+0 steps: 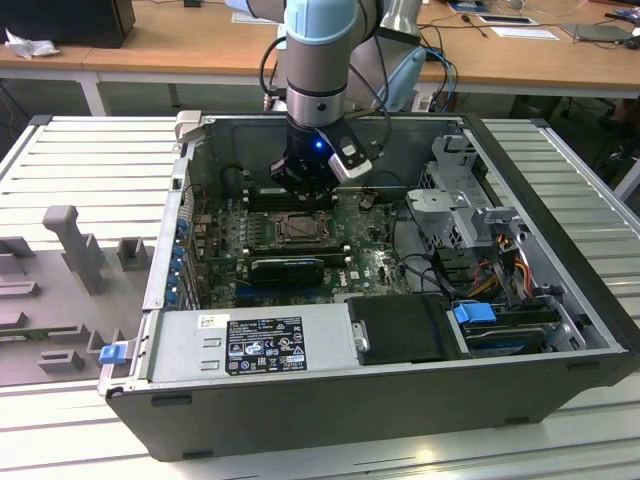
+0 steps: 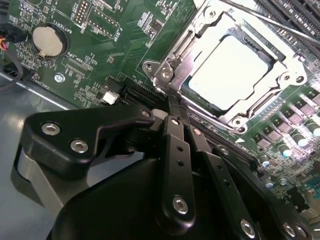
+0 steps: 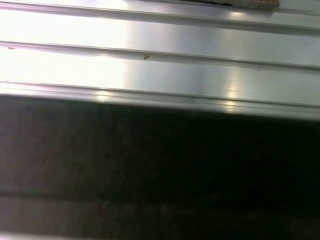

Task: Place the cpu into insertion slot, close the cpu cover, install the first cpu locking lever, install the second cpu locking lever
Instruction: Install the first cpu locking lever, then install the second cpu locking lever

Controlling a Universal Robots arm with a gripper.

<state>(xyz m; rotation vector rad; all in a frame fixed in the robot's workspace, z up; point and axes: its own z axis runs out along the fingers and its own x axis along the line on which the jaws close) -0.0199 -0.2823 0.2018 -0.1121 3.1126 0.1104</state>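
The cpu (image 2: pixel 230 70) lies flat in the insertion slot (image 1: pixel 298 229), its pale face showing through the window of the cpu cover (image 2: pixel 186 42). The grey metal cover is down over it. A thin metal lever rod (image 2: pixel 280 26) runs along the socket's far side. My gripper (image 2: pixel 171 102) hangs just above the motherboard beside one corner of the socket, near the cover's hinge screw (image 2: pixel 165 74). Its black fingers (image 2: pixel 176 150) meet at their tips, shut, with nothing visible between them. In the exterior view the gripper (image 1: pixel 303 192) stands over the socket's rear edge.
The open computer case (image 1: pixel 330 400) lies on a ridged metal table (image 3: pixel 160 60). A black expansion card (image 1: pixel 287 268) sits in front of the socket, memory slots (image 2: pixel 295 12) behind it. A coin battery (image 2: pixel 47 40), the power supply (image 1: pixel 250 345) and a drive cage (image 1: pixel 450 190) surround the board.
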